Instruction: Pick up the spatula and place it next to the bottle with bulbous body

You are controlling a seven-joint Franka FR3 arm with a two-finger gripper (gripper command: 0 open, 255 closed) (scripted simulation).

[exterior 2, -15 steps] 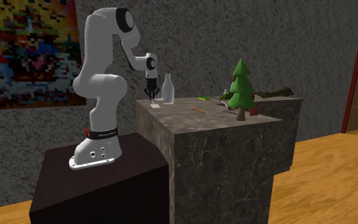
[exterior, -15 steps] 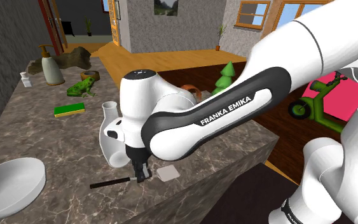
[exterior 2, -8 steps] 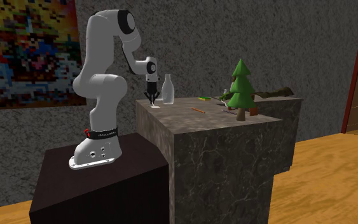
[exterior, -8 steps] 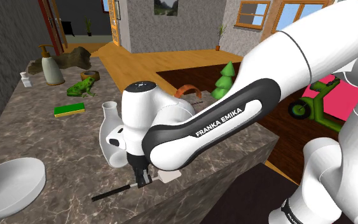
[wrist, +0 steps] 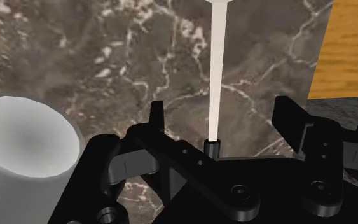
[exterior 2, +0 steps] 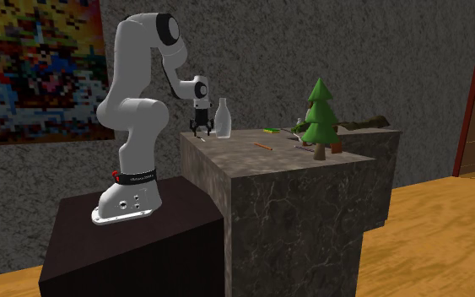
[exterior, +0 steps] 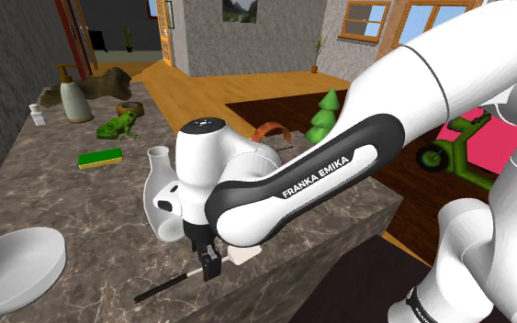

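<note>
Gripper (wrist: 222, 109) sitting apart, straddling spatula (wrist: 217, 70), not gripping. Spatula lying on table (wrist: 107, 63) just beside bottle (wrist: 25, 149); placing looking done, retreat pending.

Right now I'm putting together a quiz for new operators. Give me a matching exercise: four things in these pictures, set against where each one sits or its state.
1 bowl
2 frog
3 tree
4 fingers

A apart, spatula between them
B shoulder view's lower left
C near the sponge
D upright at the counter's edge

Pairs: 1-B, 2-C, 3-D, 4-A
</note>
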